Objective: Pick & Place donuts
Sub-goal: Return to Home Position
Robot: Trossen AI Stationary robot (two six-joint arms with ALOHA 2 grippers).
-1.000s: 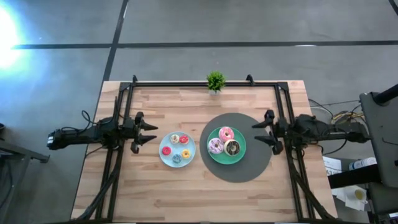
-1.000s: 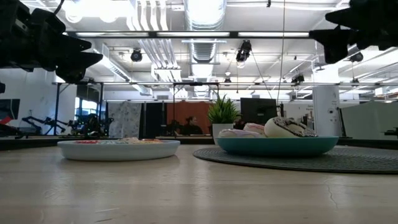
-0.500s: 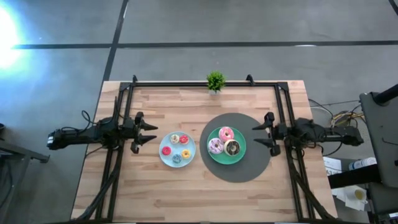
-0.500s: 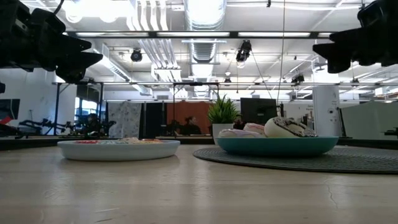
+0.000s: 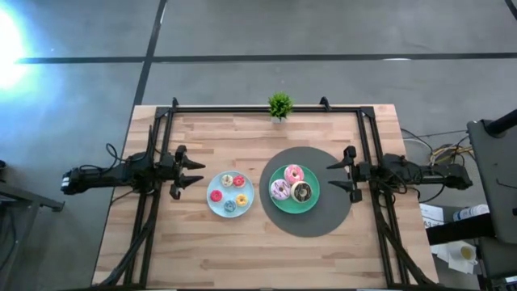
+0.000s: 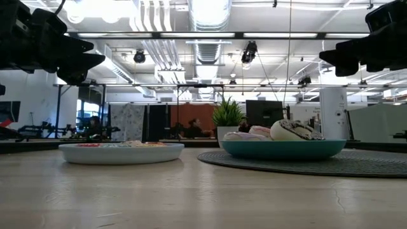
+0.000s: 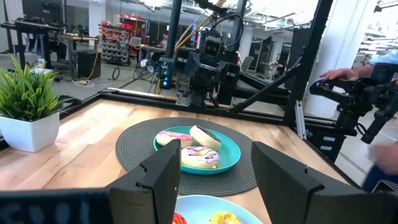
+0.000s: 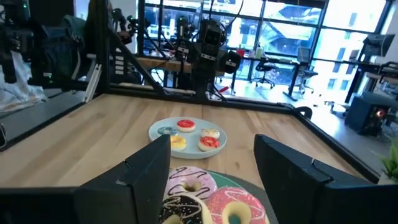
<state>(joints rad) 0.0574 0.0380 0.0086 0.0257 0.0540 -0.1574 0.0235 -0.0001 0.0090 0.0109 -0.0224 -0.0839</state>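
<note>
Three larger donuts, pink (image 5: 294, 173), pale pink (image 5: 279, 190) and chocolate (image 5: 301, 192), lie on a green plate (image 5: 310, 206) that sits on a round grey mat (image 5: 327, 218). Several mini donuts (image 5: 229, 192) lie on a light-blue plate (image 5: 215, 208) to its left. My left gripper (image 5: 201, 173) hovers open and empty, left of the light-blue plate and above the table. My right gripper (image 5: 328, 177) hovers open and empty, right of the green plate, over the mat's edge. Each wrist view looks across both plates between its own open fingers, left (image 7: 214, 180) and right (image 8: 214, 177).
A small potted plant (image 5: 279, 105) stands at the table's far edge, middle. A dark frame (image 5: 242, 109) runs along the far edge and down both sides. The nearest strip of the wooden table (image 5: 258, 259) is bare. A person's hand (image 7: 339, 73) shows beyond the table.
My right gripper has come down a little and shifted slightly toward the table's near edge, staying open. The donuts and plates have stayed put.
</note>
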